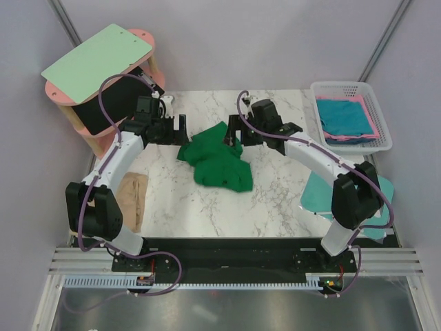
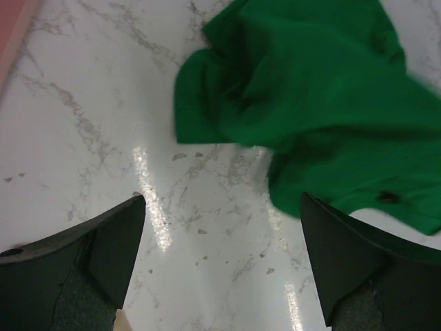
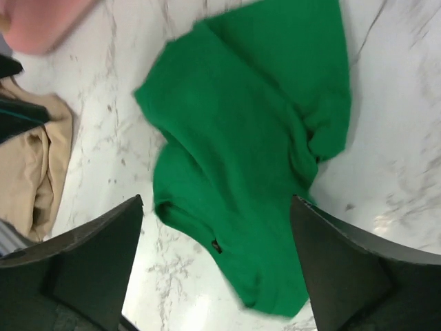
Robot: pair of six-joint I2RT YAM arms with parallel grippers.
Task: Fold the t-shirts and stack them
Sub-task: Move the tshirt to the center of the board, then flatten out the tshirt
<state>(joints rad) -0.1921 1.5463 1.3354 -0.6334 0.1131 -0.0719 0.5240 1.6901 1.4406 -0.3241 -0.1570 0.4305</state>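
A dark green t-shirt [image 1: 217,160] lies crumpled in the middle of the marble table. It also shows in the left wrist view [image 2: 324,89] and the right wrist view [image 3: 255,138]. My left gripper [image 1: 181,129] is open and empty, just left of the shirt's far edge, over bare marble [image 2: 222,200]. My right gripper [image 1: 231,131] is open and empty above the shirt's far side [image 3: 215,201]. A tan-beige shirt [image 1: 131,200] lies bunched at the table's left edge. A teal-blue shirt [image 1: 343,116] lies folded on a pink shirt [image 1: 348,140] in the basket.
A white basket [image 1: 344,87] stands at the back right. A mint-teal board [image 1: 318,196] lies under the right arm at the table's right edge. A pale green board tops a pink shelf unit at the back left.
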